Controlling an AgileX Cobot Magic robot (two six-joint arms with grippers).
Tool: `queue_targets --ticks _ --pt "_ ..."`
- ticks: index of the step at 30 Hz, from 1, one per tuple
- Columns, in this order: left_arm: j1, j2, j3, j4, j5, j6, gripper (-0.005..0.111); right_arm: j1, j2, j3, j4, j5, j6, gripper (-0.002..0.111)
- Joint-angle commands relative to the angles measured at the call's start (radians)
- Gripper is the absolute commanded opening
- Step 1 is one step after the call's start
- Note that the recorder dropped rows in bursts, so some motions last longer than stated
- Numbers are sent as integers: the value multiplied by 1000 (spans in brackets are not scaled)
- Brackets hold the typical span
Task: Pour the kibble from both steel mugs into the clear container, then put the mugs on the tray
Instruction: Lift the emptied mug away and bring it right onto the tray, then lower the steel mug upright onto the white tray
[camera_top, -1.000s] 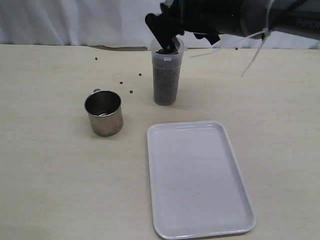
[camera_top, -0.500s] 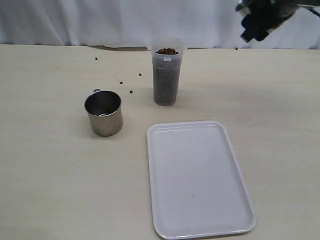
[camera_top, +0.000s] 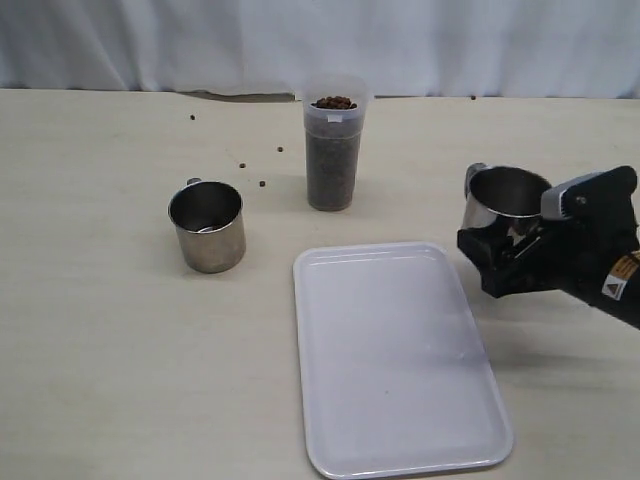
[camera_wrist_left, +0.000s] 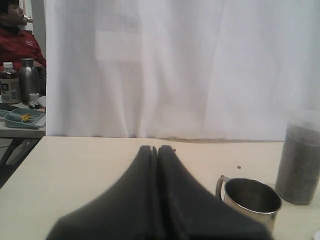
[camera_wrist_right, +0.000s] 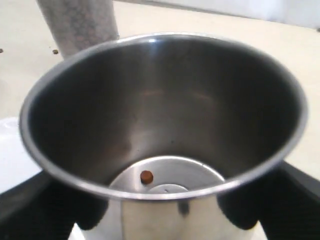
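My right gripper (camera_top: 503, 243) is part shut on one steel mug (camera_top: 506, 196), held upright just right of the tray's (camera_top: 395, 360) far right corner. In the right wrist view this mug (camera_wrist_right: 165, 100) is empty but for one kibble pellet (camera_wrist_right: 146, 176), with a black finger (camera_wrist_right: 45, 210) on either side. The other steel mug (camera_top: 207, 225) stands empty left of the tray. The clear container (camera_top: 333, 140) behind the tray is full of kibble (camera_top: 334, 103) to somewhat below its rim. My left gripper (camera_wrist_left: 156, 148) is shut and empty, near the left mug (camera_wrist_left: 250, 200); it is outside the exterior view.
Stray pellets (camera_top: 262, 184) lie on the table between the left mug and the container. A white curtain (camera_top: 200, 40) closes off the back. The left wrist view shows a side table with bottles (camera_wrist_left: 20, 80) beyond the table's end.
My right arm has left the container's mouth, swung right and come down with the mug, which is now upright beside the tray. The left mug, container and tray have not moved.
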Motion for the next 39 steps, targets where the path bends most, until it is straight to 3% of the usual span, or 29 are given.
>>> queue_targets --ticks 1,8,22,33,36,39 --pt "3 -3 3 0 -14 -7 0 -5 123 1 -28 -217 -10 5" --pt "3 -3 3 0 -14 -7 0 1 230 -73 -234 -266 -14 5" --pt "3 -3 3 0 -14 -7 0 1 400 -194 -421 -264 -14 5" --pt "3 -3 3 0 -14 -7 0 1 440 -208 -437 -293 -14 6" --pt "3 -3 3 0 -14 -7 0 1 440 -208 -462 -311 -25 18" --pt "3 -3 3 0 -14 -7 0 1 440 -208 -473 -311 -25 47"
